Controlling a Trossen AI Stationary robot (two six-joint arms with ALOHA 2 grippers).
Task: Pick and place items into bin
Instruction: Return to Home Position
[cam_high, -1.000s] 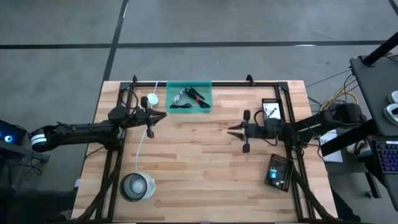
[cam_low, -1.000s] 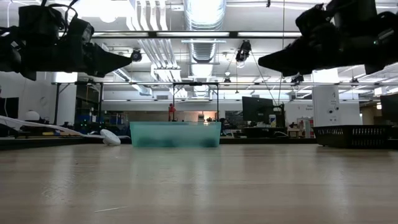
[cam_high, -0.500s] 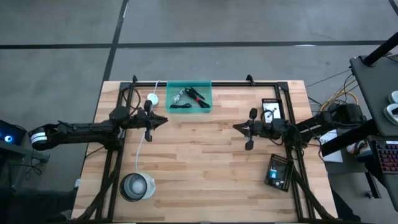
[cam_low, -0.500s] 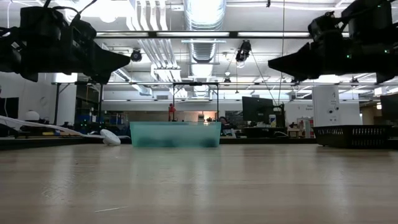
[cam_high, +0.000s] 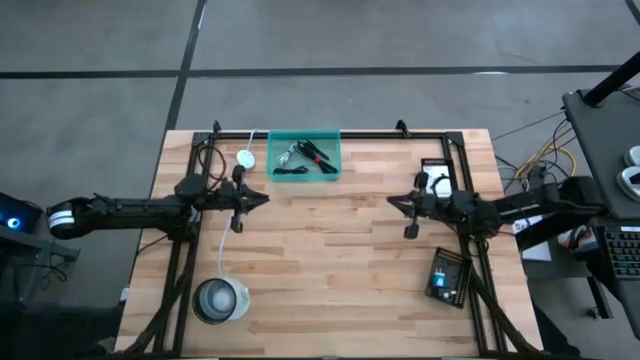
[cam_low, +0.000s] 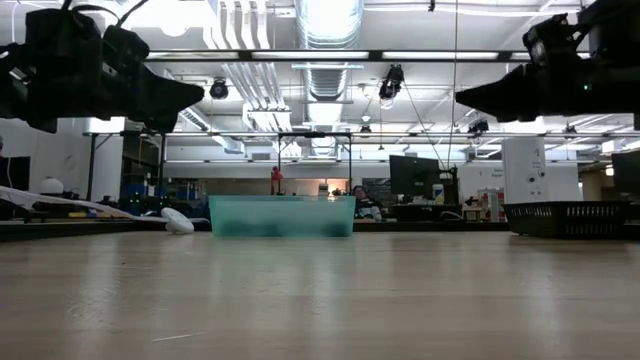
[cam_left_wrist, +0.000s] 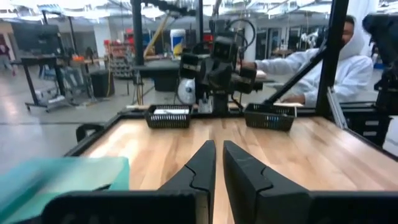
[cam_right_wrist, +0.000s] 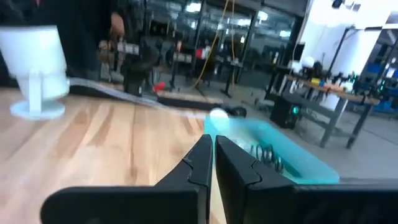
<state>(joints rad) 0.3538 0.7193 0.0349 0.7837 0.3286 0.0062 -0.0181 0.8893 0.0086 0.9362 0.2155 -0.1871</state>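
- High view: the bin (cam_high: 304, 138) sits at the far edge of the table (cam_high: 320, 260), and it is loaded. A black cable (cam_high: 292, 171) with a red tie and a silvery clip (cam_high: 293, 152) lie inside.
- Left gripper (cam_high: 262, 196) hovers just near-side of the bin, off its left corner. Right gripper (cam_high: 392, 201) hangs well apart on the other side, beside the far black tray (cam_high: 446, 168). Neither carries anything.
- Outside the bin I spot only a white disc (cam_high: 245, 158) with its cord, a white container (cam_high: 220, 299) and the near black tray (cam_high: 464, 264). No loose item shows on the bare wood.
- Low view: both grippers ride high, one on each side, with the bin (cam_low: 282, 216) low between them at the far edge. Nothing dangles from either.
- Left wrist view: the fingers (cam_left_wrist: 202, 163) are pressed almost together with nothing between them. A teal corner of the bin (cam_left_wrist: 68, 174) shows beside them, and a person (cam_left_wrist: 339, 65) sits beyond the table.
- Right wrist view: the fingers (cam_right_wrist: 199, 158) are closed up too, nothing pinched. The bin (cam_right_wrist: 292, 163) lies ahead with its contents inside.
- My call: the picking looks finished, and all that seems left is parking the arms.
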